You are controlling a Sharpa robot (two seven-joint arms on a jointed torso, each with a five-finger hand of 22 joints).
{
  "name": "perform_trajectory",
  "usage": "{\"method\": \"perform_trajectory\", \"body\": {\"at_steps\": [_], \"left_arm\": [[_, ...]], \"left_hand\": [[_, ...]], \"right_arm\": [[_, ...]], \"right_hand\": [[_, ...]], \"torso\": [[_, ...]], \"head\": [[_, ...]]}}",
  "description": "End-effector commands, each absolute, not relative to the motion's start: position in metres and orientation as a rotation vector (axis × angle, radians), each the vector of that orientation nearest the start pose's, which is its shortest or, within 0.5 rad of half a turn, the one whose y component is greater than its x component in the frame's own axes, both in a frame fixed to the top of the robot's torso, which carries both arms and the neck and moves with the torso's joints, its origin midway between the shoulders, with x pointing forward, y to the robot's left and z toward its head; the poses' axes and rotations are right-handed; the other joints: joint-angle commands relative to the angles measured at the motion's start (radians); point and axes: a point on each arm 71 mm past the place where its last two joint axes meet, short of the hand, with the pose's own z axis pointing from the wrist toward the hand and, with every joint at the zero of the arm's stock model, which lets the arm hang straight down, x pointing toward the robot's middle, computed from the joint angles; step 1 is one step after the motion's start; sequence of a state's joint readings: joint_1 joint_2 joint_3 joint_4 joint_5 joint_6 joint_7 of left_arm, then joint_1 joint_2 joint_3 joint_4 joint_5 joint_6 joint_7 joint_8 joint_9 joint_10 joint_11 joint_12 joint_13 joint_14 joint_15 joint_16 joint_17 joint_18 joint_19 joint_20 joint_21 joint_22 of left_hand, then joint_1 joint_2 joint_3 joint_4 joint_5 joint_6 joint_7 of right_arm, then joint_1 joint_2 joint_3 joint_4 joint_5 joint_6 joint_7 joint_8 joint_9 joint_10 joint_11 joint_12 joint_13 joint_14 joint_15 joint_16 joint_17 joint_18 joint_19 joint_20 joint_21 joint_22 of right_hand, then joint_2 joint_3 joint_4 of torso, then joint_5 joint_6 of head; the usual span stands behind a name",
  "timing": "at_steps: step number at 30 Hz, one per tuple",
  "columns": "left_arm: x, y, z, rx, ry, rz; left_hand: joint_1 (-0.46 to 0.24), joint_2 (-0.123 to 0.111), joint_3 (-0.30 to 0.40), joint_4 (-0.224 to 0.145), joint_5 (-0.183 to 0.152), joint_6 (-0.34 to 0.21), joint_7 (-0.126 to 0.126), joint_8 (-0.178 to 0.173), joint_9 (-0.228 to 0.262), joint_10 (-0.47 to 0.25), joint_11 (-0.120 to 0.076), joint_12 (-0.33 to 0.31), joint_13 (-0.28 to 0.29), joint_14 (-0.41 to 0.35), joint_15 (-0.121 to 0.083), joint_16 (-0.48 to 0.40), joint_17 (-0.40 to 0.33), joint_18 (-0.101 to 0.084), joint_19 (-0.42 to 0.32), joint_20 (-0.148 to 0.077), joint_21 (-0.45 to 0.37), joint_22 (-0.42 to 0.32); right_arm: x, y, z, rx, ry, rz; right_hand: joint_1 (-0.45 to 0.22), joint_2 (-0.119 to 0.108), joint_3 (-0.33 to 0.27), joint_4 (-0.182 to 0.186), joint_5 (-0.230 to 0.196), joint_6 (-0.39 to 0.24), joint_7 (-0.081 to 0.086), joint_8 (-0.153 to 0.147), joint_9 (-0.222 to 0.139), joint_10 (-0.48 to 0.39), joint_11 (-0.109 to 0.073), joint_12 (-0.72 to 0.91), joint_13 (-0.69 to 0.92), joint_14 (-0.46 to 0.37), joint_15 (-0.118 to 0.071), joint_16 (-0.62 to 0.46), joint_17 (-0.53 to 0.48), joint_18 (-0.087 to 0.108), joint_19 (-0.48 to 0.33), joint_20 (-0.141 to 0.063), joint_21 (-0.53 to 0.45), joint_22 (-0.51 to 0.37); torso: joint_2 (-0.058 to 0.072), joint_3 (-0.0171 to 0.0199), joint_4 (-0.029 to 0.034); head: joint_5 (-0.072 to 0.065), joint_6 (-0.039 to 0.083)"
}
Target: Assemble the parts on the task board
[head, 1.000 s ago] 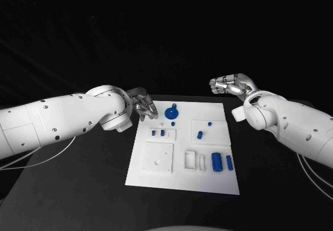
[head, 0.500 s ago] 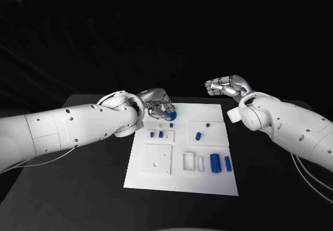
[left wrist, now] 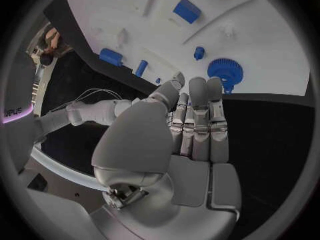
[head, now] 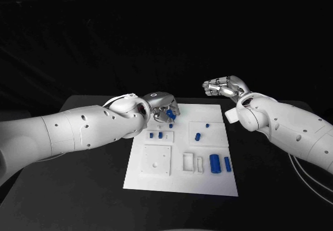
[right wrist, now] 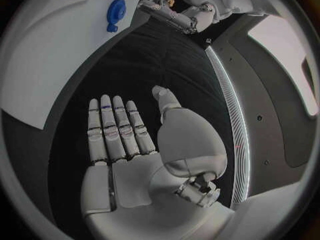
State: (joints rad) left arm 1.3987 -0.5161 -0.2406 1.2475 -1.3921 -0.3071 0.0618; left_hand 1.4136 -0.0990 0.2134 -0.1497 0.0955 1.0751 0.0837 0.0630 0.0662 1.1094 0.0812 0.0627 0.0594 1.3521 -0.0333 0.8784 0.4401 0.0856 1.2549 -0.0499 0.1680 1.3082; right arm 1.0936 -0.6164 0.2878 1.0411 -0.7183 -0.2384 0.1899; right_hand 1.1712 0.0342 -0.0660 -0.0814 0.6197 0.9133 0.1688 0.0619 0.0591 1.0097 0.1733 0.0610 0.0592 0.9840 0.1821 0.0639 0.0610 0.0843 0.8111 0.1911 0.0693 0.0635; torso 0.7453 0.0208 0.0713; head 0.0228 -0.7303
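Head view: task board [head: 182, 179] is lying in the middle of the black bench [head: 83, 192], long side running away from the robot. Left hand [head: 161, 107] is hovering over the board's far left corner, right above the blue gear-like part [head: 170, 114]; contact can't be confirmed from here. Left wrist view is showing the left hand's fingers [left wrist: 199, 117] stretched out straight and side by side, nothing between them, tips reaching the board edge just beside the toothed blue gear [left wrist: 224, 72], but head view shows them curled at the gear, so the hand may be gripping it.

Right hand [head: 223, 88] is sitting off the board, beyond its far right corner, raised above the bench. Right wrist view is showing it flat with its fingers [right wrist: 113, 128] extended, thumb apart, holding nothing, over bare black bench; head view looks more curled, but the wrist view is clear.

Other parts on the board, head view: two small blue pegs [head: 157, 135] standing in the left block, a single small peg [head: 171, 125] just beyond them, a blue piece [head: 198, 136] and a small peg [head: 207, 126] in the right square area, and two blue cylinders [head: 220, 163] lying side by side near the right edge. A plain white square plate [head: 157, 159] is sitting on the near left of the board.
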Motion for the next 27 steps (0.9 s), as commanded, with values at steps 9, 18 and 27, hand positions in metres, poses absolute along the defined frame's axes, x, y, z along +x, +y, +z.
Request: {"method": "perform_trajectory", "body": {"at_steps": [9,18,27], "left_arm": [[0.535,0.099,-0.180,0.552,1.681,-0.687],[0.537,0.101,-0.188,0.552,1.718,-0.664],[0.539,0.102,-0.194,0.551,1.727,-0.657]], "left_hand": [[0.002,0.001,-0.016,0.033,0.014,-0.016,0.006,0.000,-0.001,0.019,-0.001,-0.004,0.000,-0.017,0.005,0.123,0.016,0.004,0.029,0.004,0.016,0.022],[-0.011,-0.002,0.005,0.035,0.013,-0.010,0.013,0.000,-0.001,0.027,-0.003,-0.003,0.000,-0.024,0.004,0.154,0.010,0.002,0.018,0.002,0.045,0.021],[-0.008,0.007,0.057,0.021,0.029,-0.015,0.013,-0.001,-0.002,0.050,-0.006,-0.004,-0.001,-0.014,0.006,0.189,0.008,0.014,0.008,0.006,0.084,0.023]], "right_arm": [[0.576,-0.240,-0.167,0.676,1.446,1.146],[0.576,-0.238,-0.166,0.673,1.451,1.151],[0.575,-0.236,-0.166,0.670,1.452,1.156]], "right_hand": [[-0.006,0.007,-0.009,0.003,0.006,0.000,0.000,-0.004,-0.001,-0.003,-0.002,-0.002,-0.001,0.002,-0.002,-0.003,-0.001,0.020,-0.002,-0.003,0.000,-0.001],[-0.009,0.008,-0.011,0.006,0.008,-0.001,0.000,-0.004,-0.001,-0.003,-0.002,-0.002,-0.001,0.000,-0.001,-0.003,-0.001,0.020,-0.002,-0.002,0.000,-0.001],[-0.009,0.008,-0.011,0.006,0.008,-0.001,0.000,-0.004,-0.001,-0.003,-0.002,-0.002,-0.001,0.000,-0.001,-0.003,-0.001,0.020,-0.002,-0.002,0.000,-0.001]], "torso": [[0.000,-0.0003,0.0015],[-0.001,-0.0002,0.0014],[-0.002,-0.0008,0.0017]], "head": [[-0.003,-0.002],[-0.004,-0.004],[-0.004,-0.004]]}}
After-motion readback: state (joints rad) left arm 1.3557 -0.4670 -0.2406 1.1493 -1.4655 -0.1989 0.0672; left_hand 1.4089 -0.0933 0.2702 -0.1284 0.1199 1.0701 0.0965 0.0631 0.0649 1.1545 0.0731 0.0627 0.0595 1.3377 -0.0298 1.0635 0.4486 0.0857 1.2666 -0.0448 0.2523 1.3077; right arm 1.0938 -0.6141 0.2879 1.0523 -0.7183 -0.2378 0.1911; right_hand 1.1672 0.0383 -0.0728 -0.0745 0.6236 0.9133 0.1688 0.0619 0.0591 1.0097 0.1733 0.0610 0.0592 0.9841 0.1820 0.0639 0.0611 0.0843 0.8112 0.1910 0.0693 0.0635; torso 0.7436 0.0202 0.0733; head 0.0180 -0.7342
